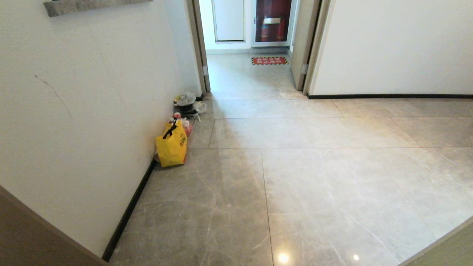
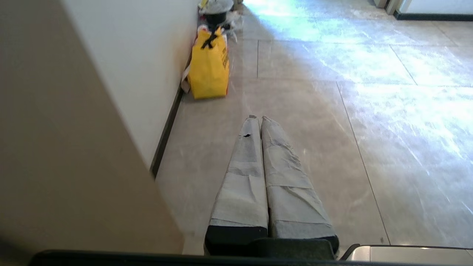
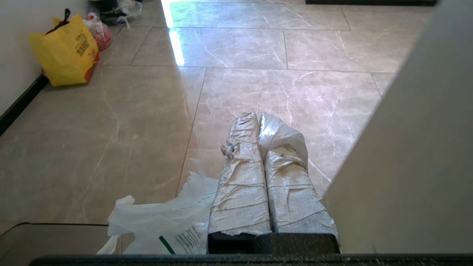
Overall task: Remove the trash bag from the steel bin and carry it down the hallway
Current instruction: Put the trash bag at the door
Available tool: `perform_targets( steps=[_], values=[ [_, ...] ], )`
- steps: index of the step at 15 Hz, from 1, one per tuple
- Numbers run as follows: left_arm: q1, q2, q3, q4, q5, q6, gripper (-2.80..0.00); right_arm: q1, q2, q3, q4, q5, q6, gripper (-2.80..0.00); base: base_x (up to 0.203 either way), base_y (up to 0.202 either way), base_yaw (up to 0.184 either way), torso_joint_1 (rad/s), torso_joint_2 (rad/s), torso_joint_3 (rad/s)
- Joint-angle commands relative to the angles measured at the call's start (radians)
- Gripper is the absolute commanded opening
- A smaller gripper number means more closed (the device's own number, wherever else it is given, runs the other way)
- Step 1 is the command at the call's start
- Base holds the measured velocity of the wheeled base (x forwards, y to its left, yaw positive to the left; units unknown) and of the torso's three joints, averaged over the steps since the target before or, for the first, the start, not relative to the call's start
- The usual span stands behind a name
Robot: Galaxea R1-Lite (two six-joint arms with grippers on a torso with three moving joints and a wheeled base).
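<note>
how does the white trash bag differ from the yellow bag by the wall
The trash bag is thin, translucent white plastic with green print; the yellow bag is opaque yellow with black handles and dark print. The trash bag is pinched between the shut fingers of the right gripper and hangs below it; the yellow bag stands unheld on the floor against the wall. Both are in the tiled hallway.

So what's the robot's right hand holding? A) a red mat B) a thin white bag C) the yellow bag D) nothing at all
B: in the right wrist view the right hand is shut on a loop of the white bag, which hangs beside it, while the yellow bag sits far off by the wall.
</note>
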Motion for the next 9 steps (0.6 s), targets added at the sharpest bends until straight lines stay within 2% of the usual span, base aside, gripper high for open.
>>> perform_targets(
  steps=[1, 9],
  values=[
    [0.0, 0.0, 0.0, 0.0, 0.001, 0.0, -2.8, 0.001, 0.0, 0.0, 0.0, 0.0, 0.0, -2.8, 0.194, 0.0, 0.002, 0.006, 0.0, -0.002],
    [0.0, 0.0, 0.0, 0.0, 0.0, 0.0, -2.8, -0.001, 0.002, 0.0, 0.0, 0.0, 0.0, -2.8, 0.193, 0.0, 0.001, 0.002, 0.0, 0.004]
  ],
)
